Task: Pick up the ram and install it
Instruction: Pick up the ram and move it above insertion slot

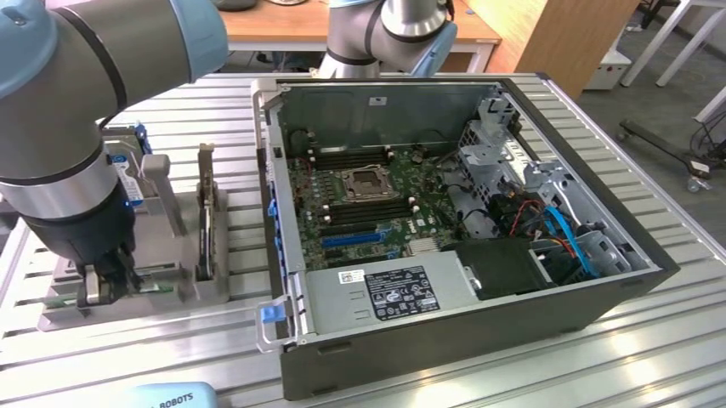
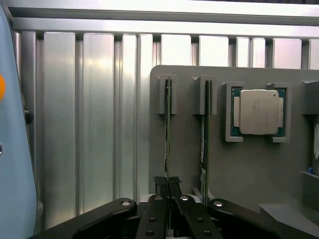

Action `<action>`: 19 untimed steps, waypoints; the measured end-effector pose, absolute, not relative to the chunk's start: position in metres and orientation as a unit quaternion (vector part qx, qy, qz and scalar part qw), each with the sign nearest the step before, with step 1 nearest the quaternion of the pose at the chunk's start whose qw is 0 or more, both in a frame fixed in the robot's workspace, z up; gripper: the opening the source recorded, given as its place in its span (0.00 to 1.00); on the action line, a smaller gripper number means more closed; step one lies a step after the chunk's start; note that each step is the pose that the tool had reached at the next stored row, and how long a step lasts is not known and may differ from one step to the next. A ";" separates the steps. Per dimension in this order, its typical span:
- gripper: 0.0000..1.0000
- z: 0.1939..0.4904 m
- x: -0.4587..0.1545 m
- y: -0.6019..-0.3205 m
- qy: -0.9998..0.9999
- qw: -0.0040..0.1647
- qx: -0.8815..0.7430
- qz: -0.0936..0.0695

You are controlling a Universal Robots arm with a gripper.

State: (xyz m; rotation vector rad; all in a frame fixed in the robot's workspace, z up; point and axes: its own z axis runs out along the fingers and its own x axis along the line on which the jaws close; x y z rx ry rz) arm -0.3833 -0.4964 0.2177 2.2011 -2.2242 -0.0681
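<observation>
Ribbed aluminium tabletop (image 1: 635, 340) carries an open computer case (image 1: 454, 212) and, at the exterior view's left, a grey holder (image 1: 63, 321). Over the holder, in the lower left of that frame, the arm points straight down. Its gripper (image 2: 168, 185) has the fingers pinched narrowly on the edge of the ram (image 2: 168, 134), which stands in its holder slot.

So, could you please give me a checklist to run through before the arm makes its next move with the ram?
1. Gripper closed on the ram: ok, it pinches the stick's edge.
2. Ram free of the grey holder: not ok, its far end sits in the holder's slot.
3. Neighbouring stick apart from the gripper: ok.
4. Computer case open, motherboard exposed: ok.
5. Memory slots empty, latches open: cannot tell.
</observation>
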 end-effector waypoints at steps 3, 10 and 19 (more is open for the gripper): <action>0.12 0.222 -0.383 -0.496 -0.711 0.006 0.703 -0.022; 0.12 0.234 -0.383 -0.496 -0.711 0.006 0.703 -0.022; 0.12 0.256 -0.383 -0.496 -0.711 0.006 0.703 -0.022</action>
